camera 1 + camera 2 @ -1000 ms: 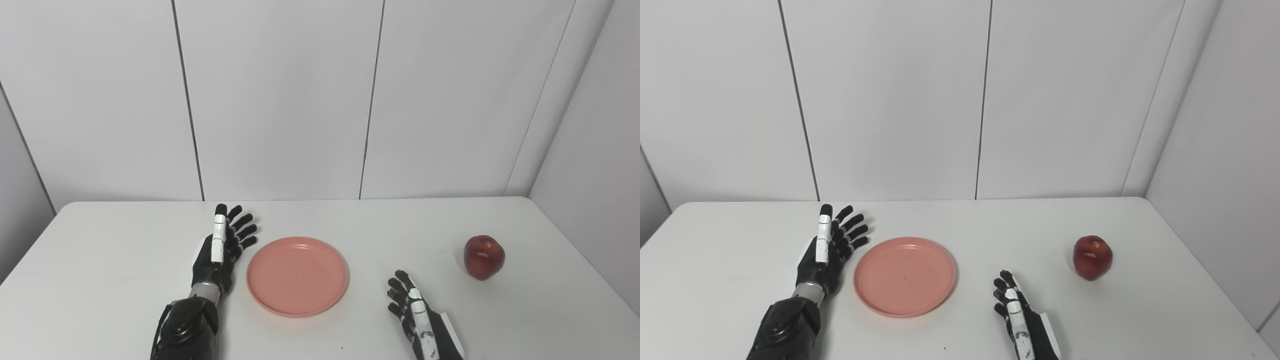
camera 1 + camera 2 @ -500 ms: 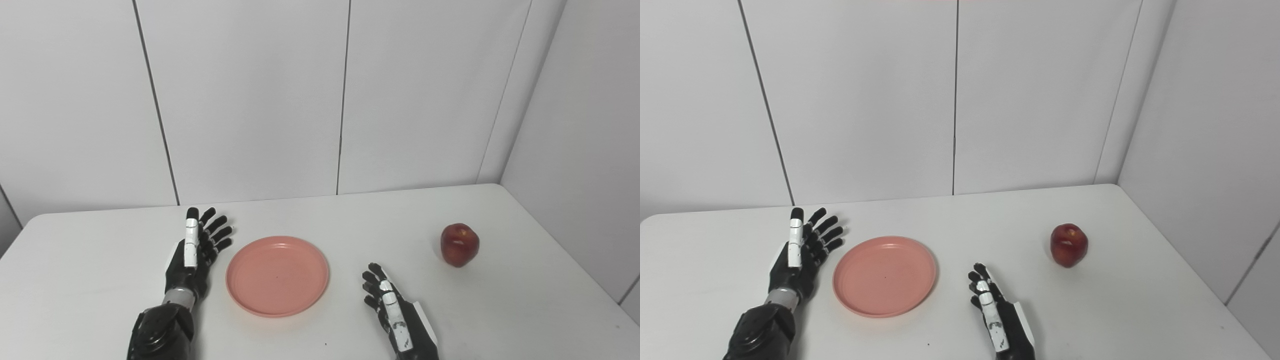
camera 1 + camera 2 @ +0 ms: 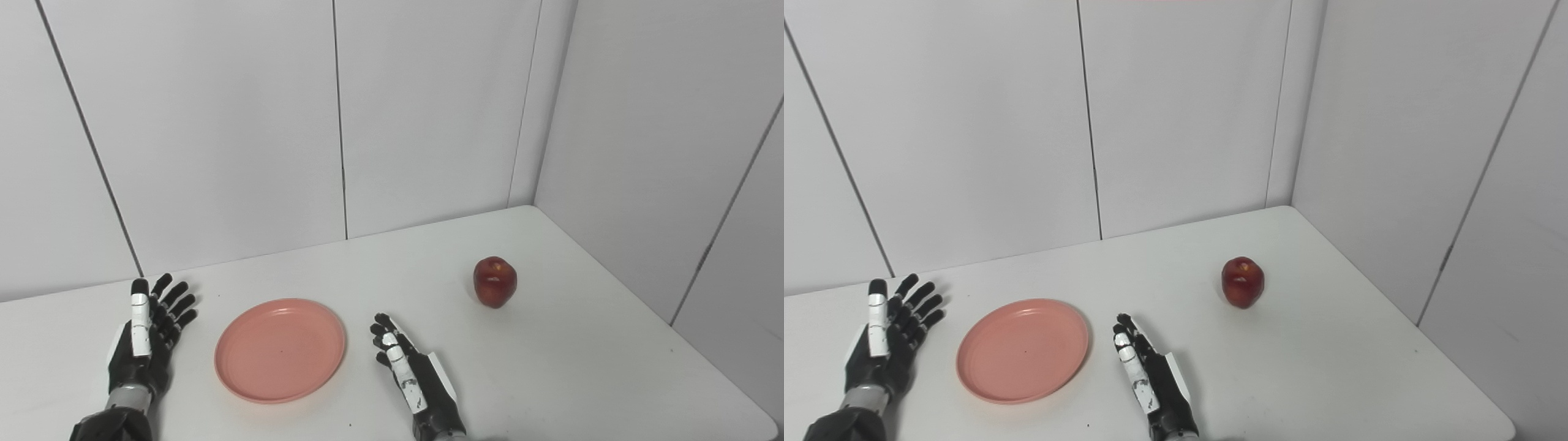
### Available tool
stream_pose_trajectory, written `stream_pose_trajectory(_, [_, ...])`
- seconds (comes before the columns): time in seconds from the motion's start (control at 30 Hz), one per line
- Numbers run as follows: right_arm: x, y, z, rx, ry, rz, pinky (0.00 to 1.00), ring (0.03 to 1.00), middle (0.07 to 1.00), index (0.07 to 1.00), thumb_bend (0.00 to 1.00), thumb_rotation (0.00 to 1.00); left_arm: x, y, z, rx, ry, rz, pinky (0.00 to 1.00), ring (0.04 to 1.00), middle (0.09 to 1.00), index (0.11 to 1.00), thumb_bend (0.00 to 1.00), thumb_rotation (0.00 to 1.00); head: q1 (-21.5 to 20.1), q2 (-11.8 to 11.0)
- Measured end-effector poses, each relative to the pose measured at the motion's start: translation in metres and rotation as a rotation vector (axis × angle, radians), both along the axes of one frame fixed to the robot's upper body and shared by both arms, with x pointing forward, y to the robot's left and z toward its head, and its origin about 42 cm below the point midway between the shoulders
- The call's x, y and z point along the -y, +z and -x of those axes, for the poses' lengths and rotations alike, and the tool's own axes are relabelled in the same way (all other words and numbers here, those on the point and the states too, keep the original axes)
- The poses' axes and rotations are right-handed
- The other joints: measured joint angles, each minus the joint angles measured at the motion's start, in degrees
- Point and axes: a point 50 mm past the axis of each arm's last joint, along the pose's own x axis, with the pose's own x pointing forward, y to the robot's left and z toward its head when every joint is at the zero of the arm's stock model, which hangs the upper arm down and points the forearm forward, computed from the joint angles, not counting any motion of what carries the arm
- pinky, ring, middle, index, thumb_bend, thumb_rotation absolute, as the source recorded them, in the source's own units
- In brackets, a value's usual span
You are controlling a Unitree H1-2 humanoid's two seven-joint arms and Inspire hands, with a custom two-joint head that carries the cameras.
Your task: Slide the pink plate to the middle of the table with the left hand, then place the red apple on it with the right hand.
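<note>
A pink plate (image 3: 280, 348) lies flat on the white table (image 3: 551, 361), empty. My left hand (image 3: 146, 340) is open, fingers spread, on the table a little to the left of the plate and apart from it. My right hand (image 3: 411, 376) is open, fingers straight, just to the right of the plate. A red apple (image 3: 495, 282) stands upright on the table farther right and beyond the right hand, clearly apart from it. The apple also shows in the right eye view (image 3: 1243, 282).
White wall panels stand behind the table and along its right side, meeting at the far right corner (image 3: 520, 205). The table's right edge (image 3: 704, 361) runs close to the side wall.
The whole picture has shifted left, so the camera has turned to the right. The plate and apple have not moved on the table. Both hands stay open in about the same places.
</note>
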Motion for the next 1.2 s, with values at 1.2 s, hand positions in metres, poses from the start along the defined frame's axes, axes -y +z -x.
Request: stream_pose_trajectory(1.2, [0.019,0.028,-0.008,0.151,-0.072,0.211,0.78,0.831,0.857,0.878,0.77,1.0,0.008,0.003,-0.007,0.0,-0.021,0.021,0.93,0.893,0.917,0.918,0.73,1.0,-0.53,-3.16])
